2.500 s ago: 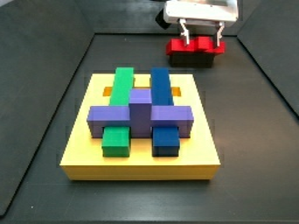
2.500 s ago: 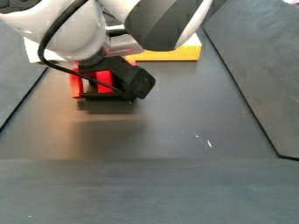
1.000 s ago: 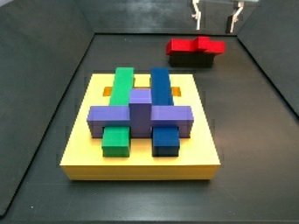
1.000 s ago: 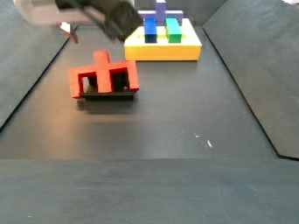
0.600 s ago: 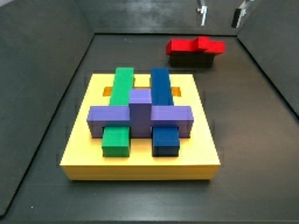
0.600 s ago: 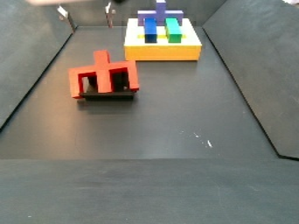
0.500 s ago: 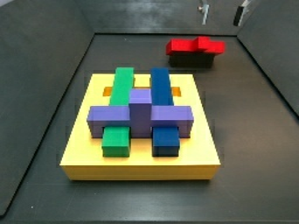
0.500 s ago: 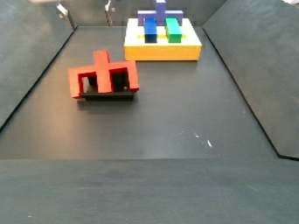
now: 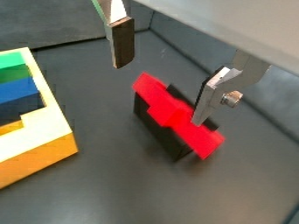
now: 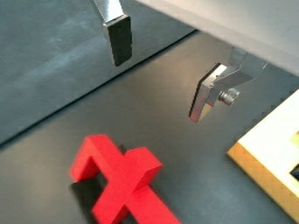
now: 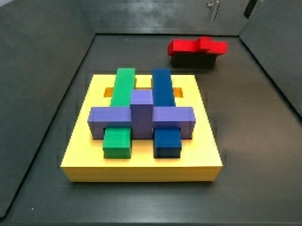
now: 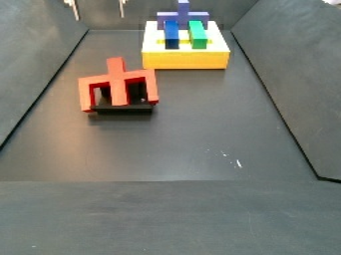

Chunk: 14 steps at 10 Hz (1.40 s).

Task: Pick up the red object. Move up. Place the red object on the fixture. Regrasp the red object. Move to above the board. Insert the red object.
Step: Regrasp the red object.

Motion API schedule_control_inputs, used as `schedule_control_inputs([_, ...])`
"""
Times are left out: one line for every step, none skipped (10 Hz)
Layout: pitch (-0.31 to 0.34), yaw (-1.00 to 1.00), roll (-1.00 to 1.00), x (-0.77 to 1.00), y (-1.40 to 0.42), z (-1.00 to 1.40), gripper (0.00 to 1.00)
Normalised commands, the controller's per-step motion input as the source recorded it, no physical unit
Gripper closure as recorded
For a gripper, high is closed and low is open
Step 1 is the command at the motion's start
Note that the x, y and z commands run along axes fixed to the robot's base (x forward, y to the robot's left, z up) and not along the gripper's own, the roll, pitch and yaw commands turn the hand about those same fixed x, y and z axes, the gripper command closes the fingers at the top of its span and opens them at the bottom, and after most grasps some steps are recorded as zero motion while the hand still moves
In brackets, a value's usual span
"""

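Observation:
The red object point(image 11: 196, 45) lies on top of the black fixture point(image 11: 195, 61) at the far right of the floor, with nothing holding it. Its prongs show from the opposite side, the red object point(image 12: 120, 88) resting on the fixture point(image 12: 123, 109). My gripper point(image 11: 230, 7) hangs open and empty high above it; only the fingertips point(image 12: 122, 8) show at the frame edge. In both wrist views the gripper point(image 9: 163, 70) is wide open, with the red object point(image 10: 117, 179) well below the fingers point(image 10: 117, 39). The yellow board point(image 11: 141, 161) holds purple, green and blue blocks.
The purple block point(image 11: 141, 115) crosses the green block point(image 11: 118, 106) and the blue block point(image 11: 165, 106) on the board. The board's corner point(image 9: 35, 149) lies close beside the fixture point(image 9: 158, 122). Dark walls ring the black floor point(image 12: 200, 149).
The gripper, down at the red object on the fixture 2.5 s ago, has risen, still open. Now only its fingertips show. The red object has stayed put.

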Motion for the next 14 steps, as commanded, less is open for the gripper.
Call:
schedule_control_inputs([0.057,0.19,1.00,0.07,-0.17,0.01,0.00])
schedule_control_inputs([0.000,0.11,1.00,0.03,-0.01,0.00,0.00])
schedule_control_inputs([0.000,0.06,0.83,0.00,0.06,-0.11,0.00])
schedule_control_inputs([0.089,0.00,0.93,0.03,0.19,-0.12,0.00])
schedule_control_inputs([0.149,-0.18,0.81,0.00,0.36,-0.09,0.00])
schedule_control_inputs([0.171,-0.21,0.67,-0.07,0.44,-0.13,0.00])
schedule_control_inputs([0.143,-0.26,0.58,-0.10,0.37,-0.14,0.00])
schedule_control_inputs([0.054,-0.27,0.47,-0.11,0.17,-0.11,0.00])
schedule_control_inputs([0.000,0.00,0.04,0.00,0.00,0.00,0.00])
schedule_control_inputs([0.057,0.01,-0.01,0.06,0.02,0.00,0.00])
schedule_control_inputs([-0.031,-0.13,0.00,-0.15,0.15,-0.33,0.00])
schedule_control_inputs([0.000,-0.25,0.72,-0.15,0.00,-0.26,0.00])
schedule_control_inputs([0.006,-0.34,0.99,-0.05,0.00,-0.21,0.00])
schedule_control_inputs([0.063,-0.33,0.76,0.00,0.00,-0.32,0.00])
